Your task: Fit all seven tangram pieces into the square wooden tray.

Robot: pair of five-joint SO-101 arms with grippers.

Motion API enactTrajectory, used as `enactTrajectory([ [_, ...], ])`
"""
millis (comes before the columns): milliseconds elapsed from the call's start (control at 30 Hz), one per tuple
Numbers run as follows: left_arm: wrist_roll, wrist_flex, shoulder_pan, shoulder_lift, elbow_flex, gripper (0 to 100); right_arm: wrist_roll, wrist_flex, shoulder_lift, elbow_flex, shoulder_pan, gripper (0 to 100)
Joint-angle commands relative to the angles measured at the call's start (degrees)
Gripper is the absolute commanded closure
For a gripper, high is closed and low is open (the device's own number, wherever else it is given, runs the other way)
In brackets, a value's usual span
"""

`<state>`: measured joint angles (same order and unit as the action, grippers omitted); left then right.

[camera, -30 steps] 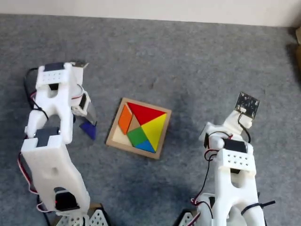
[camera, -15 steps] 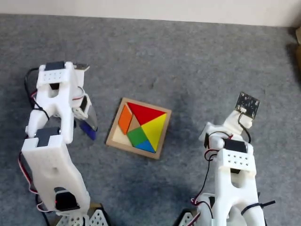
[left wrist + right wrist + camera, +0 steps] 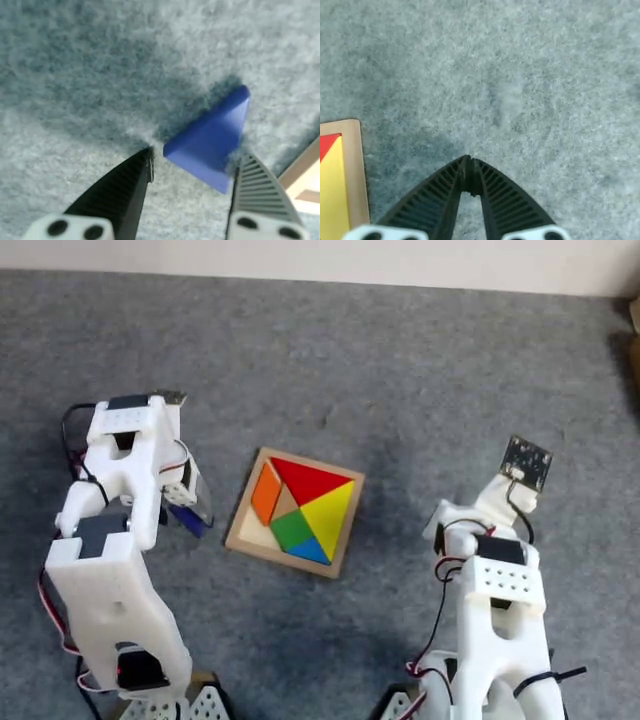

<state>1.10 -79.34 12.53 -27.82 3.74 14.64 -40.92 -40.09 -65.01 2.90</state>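
**Blue triangle outside tray**

The blue triangle (image 3: 210,140) is seen on grey carpet (image 3: 400,360), just beside the wooden tray (image 3: 236,530), bracketed by the spread-apart left gripper (image 3: 196,155). The right gripper (image 3: 470,167) is held pinched closed, empty, over carpet.

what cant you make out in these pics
- blue piece: high view, mostly hidden under the left arm
- fingers: left wrist view, contact with the blue piece unclear, the pale one overlaps its corner
- tray: high view, tan centre patch too small to tell piece from bare wood
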Motion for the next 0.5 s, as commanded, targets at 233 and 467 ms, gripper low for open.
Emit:
enactTrajectory([
  [233, -1.0, 2.6, -4.1, 1.1, -5.5, 75, 0.2, 1.0, -1.9, 0.1, -0.7, 99.5],
  [467, -1.0, 4.7, -5.2, 0.9, -5.5, 75, 0.2, 1.0, -1.9, 0.1, -0.7, 99.5],
])
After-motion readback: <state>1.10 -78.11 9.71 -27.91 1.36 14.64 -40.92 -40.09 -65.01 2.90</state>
